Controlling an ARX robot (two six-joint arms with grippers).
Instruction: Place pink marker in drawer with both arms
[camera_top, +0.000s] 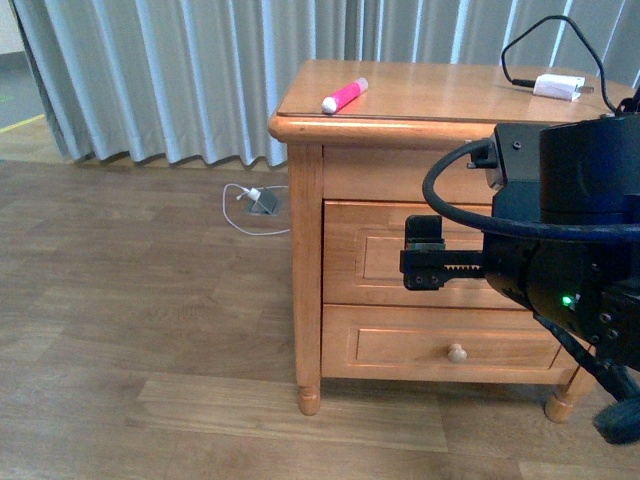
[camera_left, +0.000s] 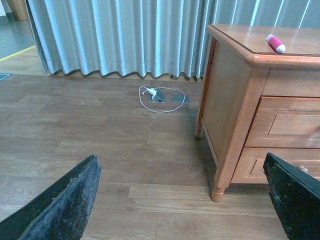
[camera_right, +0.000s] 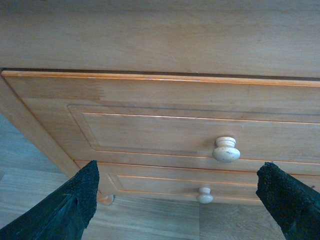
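**A:** Looking around the room first, what do you see?

**B:** A wood-plank floor (camera_top: 120, 330) and a pale grey curtain (camera_top: 150, 70) hanging to it. A honey-coloured cabinet (camera_top: 305, 280) stands in front of the curtain. A white cable (camera_left: 162, 97) loops on the floor just beside the curtain's hem.

**A:** And the pink marker (camera_top: 344, 95)?

**B:** It lies on its side on the cabinet top, near the front left corner, with its whitish end toward the front edge. A white charger plug (camera_top: 558, 87) with a black cable sits well apart from it, at the far right of the top.

**A:** How does the marker sit relative to the grippers?

**B:** The right gripper (camera_right: 177, 171) is down in front of the drawer (camera_top: 380, 255), below the marker and to its right. Its jaws are spread wide with nothing between them. In the right wrist view the round knob (camera_right: 226, 149) shows in the gap between the fingers, untouched. The left gripper (camera_left: 181, 161) hangs over bare floor, well apart from the cabinet and the marker. Its jaws are also spread and empty.

**A:** What about the drawers?

**B:** The upper one is closed flush, and so is the lower drawer (camera_top: 450, 345). I cannot see what is inside either.
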